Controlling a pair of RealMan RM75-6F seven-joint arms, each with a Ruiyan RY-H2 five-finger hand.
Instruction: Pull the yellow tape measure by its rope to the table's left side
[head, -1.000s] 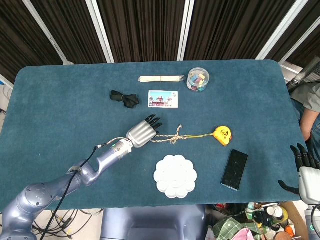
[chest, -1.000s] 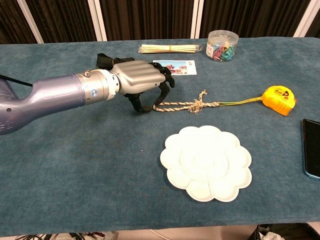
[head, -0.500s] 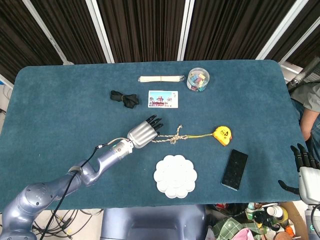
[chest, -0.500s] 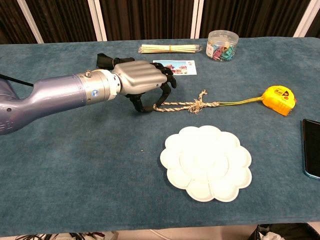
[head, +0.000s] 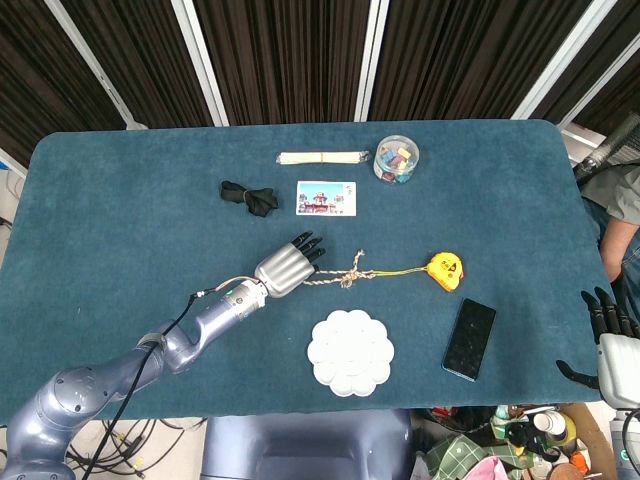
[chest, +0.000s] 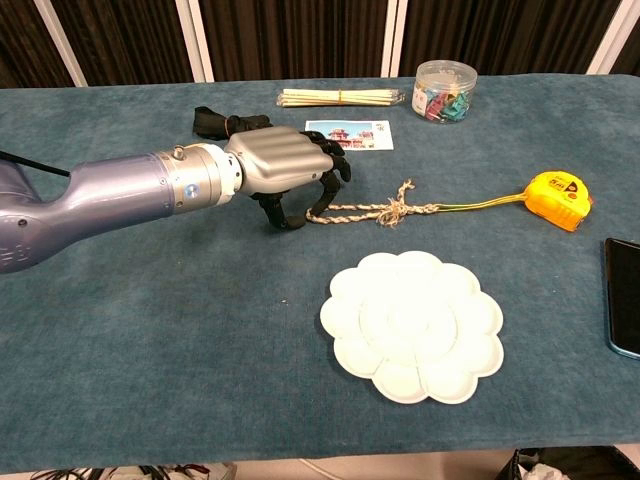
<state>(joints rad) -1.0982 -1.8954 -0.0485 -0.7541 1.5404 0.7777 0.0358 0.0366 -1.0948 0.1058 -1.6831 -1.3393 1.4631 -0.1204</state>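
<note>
The yellow tape measure (head: 442, 269) (chest: 558, 200) lies right of centre on the blue table (head: 120, 220). A thin yellow cord runs left from it into a braided beige rope (head: 345, 277) (chest: 375, 211) with a knot. My left hand (head: 288, 265) (chest: 285, 170) is over the rope's left end, palm down, fingers curved and apart. Its thumb comes down beside the rope's tip, and the rope lies flat on the cloth. My right hand (head: 611, 345) hangs off the table's right edge with fingers spread and nothing in it.
A white flower-shaped palette (head: 350, 352) (chest: 412, 325) sits in front of the rope. A black phone (head: 470, 338) lies near the tape measure. At the back are a clear tub of clips (head: 396, 160), a picture card (head: 326, 198), a black strap (head: 248, 196) and a stick bundle (head: 318, 158).
My left hand has settled slightly lower over the rope's end. The rope and the tape measure have not moved.
</note>
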